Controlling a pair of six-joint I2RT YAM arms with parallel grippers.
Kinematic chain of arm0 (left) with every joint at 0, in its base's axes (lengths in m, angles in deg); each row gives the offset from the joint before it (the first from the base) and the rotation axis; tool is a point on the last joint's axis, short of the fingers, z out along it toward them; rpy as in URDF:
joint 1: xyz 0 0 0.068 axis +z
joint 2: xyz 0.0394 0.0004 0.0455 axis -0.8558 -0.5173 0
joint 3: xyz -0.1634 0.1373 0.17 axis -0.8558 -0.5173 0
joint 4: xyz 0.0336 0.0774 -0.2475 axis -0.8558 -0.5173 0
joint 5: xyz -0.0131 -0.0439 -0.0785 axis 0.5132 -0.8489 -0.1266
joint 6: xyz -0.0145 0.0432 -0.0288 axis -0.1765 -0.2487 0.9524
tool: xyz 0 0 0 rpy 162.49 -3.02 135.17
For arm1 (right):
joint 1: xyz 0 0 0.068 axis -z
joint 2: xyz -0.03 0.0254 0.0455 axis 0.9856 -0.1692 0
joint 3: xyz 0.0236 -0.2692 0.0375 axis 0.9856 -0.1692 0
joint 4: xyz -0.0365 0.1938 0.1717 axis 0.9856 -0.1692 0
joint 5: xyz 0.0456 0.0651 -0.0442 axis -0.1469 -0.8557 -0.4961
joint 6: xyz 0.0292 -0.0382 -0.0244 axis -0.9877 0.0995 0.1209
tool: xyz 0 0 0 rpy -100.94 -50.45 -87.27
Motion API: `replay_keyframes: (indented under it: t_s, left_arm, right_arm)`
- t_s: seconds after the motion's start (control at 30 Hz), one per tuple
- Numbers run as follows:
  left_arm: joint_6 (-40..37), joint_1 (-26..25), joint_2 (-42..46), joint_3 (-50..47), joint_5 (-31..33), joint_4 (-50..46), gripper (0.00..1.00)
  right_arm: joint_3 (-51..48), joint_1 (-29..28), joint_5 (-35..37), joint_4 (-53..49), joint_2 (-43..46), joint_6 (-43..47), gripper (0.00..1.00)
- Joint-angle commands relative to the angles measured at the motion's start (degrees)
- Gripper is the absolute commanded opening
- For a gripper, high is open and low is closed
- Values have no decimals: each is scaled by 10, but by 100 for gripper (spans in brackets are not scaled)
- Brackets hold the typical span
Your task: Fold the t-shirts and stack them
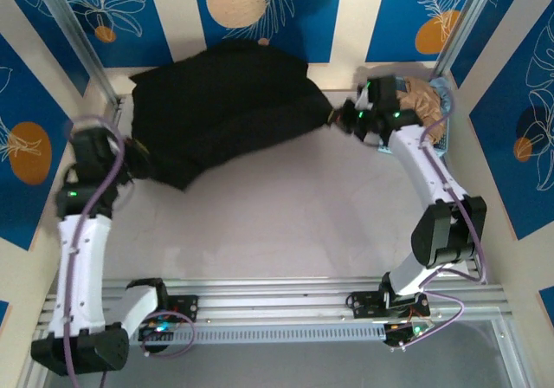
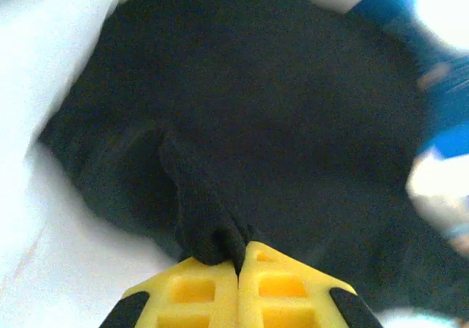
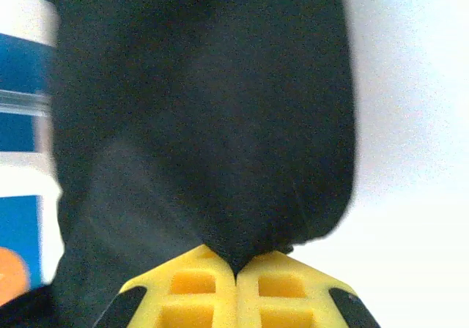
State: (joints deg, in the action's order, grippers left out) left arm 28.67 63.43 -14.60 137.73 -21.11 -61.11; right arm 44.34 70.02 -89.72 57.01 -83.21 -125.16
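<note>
Both pairs of jaws clamp the black t-shirt (image 1: 221,111) (upper middle), seemingly spreading it; next, lay it flat on the bench (image 1: 286,219).

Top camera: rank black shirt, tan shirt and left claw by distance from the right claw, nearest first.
1. Black shirt: its right corner is pinched in the right claw.
2. Tan shirt: just to the right, in the back right corner.
3. Left claw: far across the table, at the shirt's left edge.
</note>
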Motion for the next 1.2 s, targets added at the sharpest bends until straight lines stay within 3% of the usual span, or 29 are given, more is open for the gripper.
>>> replay_keyframes:
  t_s: [0.0,0.1,0.2,0.47,0.67,0.87,1.0,1.17]
  left_arm:
    - [59,-9,56,-161,-61,-63,0]
    - [106,-21,55,-298,-125,-28,0]
    - [131,-31,63,-355,-144,-12,0]
    - [173,-44,96,-361,-159,-66,0]
    - [221,-65,91,-385,-169,-22,0]
    - [267,-145,24,-385,-139,56,0]
    - [283,-197,-37,-363,-110,77,0]
    - [292,-218,-25,-304,-14,-67,0]
  right_arm:
    - [-94,-19,32,-22,21,-37,0]
    - [-119,-33,57,-73,-30,-29,0]
    - [-119,-37,75,-119,-75,-20,0]
    - [-178,-42,156,-191,-30,-31,0]
    - [-248,-26,227,-239,45,-63,0]
    - [-319,33,238,-259,99,-83,0]
    - [-343,43,194,-244,94,-79,0]
    - [-334,44,203,-250,88,-73,0]
